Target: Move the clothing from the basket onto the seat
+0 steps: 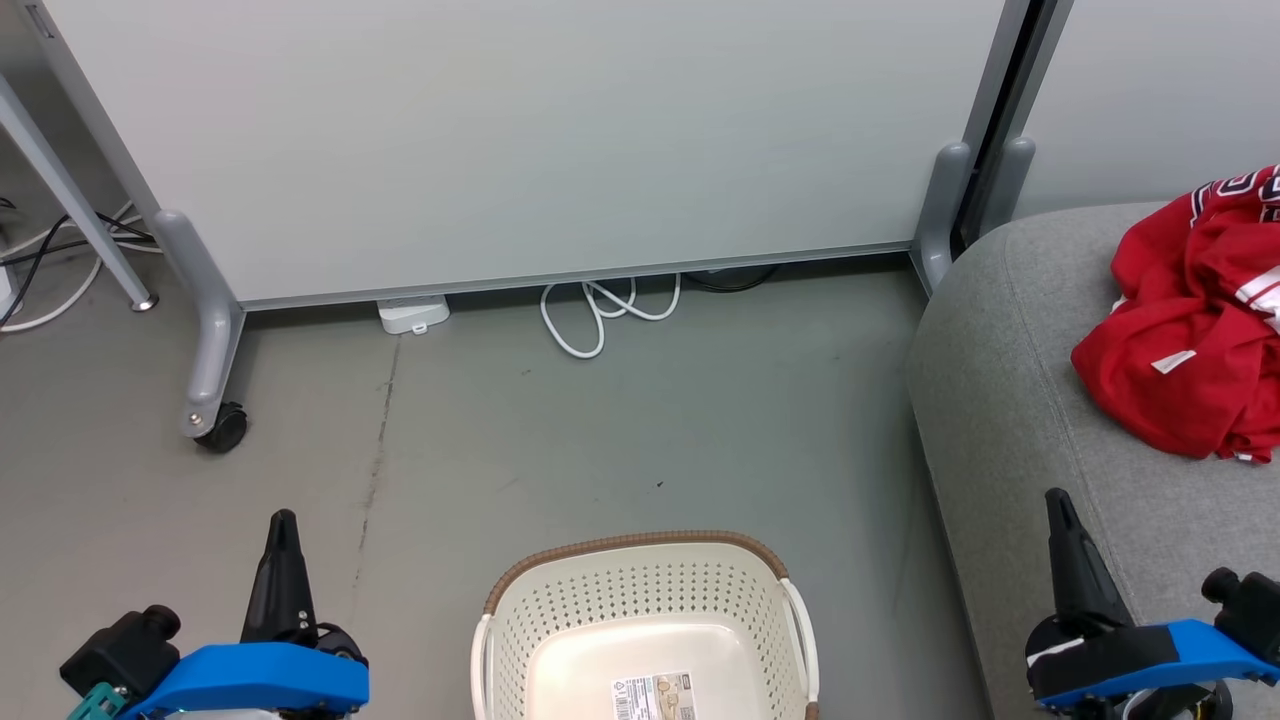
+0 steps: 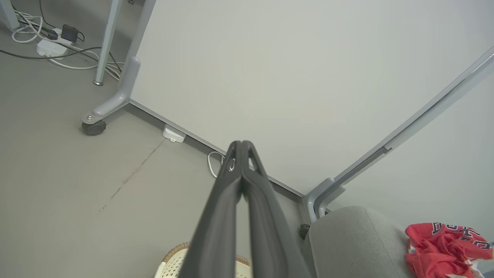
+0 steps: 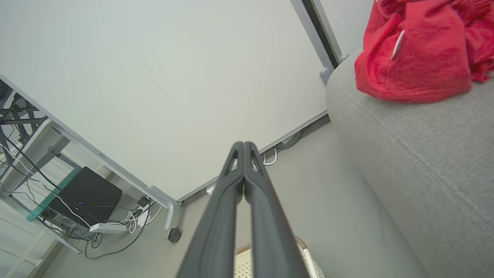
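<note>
Head view: basket (image 1: 640,585) sits on floor (image 1: 600,440), left of seat (image 1: 1020,400) & apart from it, w/ a printed label (image 1: 655,697) on its btm inside. Red clothing (image 1: 1190,330) lies bunched on seat by its far edge. L hand (image 1: 283,520) & R hand (image 1: 1060,510) both clenched, fingers together, gripping nothing.

A pale partition panel (image 1: 520,140) is carried on grey feet, one fitted with a black caster (image 1: 225,428). A white cable (image 1: 598,312) is looped at its lower edge, near a small white box (image 1: 413,314). The grey floor (image 1: 620,440) is marked by a thin crack (image 1: 375,450).
</note>
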You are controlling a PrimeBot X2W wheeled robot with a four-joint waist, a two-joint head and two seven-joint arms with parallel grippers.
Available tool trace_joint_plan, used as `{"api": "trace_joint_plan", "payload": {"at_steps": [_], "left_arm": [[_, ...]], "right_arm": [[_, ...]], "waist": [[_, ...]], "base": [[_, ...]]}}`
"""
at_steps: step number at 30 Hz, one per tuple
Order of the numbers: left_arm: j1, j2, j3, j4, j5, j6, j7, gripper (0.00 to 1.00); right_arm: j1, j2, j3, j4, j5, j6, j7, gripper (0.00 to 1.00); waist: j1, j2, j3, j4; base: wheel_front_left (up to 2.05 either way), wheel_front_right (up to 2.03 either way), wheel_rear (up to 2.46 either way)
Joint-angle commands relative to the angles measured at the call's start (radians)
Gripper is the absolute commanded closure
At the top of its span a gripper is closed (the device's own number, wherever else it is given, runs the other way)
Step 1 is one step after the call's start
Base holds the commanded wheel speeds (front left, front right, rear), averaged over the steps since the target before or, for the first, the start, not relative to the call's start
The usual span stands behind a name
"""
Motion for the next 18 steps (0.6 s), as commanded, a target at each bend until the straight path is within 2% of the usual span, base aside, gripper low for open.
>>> {"api": "trace_joint_plan", "payload": {"at_steps": [1,18], "left_arm": [[-0.033,0.005,0.007,-0.010,-0.033,-0.005,0.007,1.00],[-0.052,0.006,0.022,-0.004,-0.266,-0.011,0.065,1.00]], "right_arm": [[-0.029,-0.003,-0.004,-0.010,0.033,0.000,0.009,1.00],[-0.046,-0.003,-0.015,0.000,0.265,0.000,0.067,1.00]], "waist": [[0.0000,-0.0001,0.000,0.000],[0.0000,-0.0001,-0.005,-0.007]], "base": [[0.00,0.00,0.00],[0.00,0.00,0.00]]}}
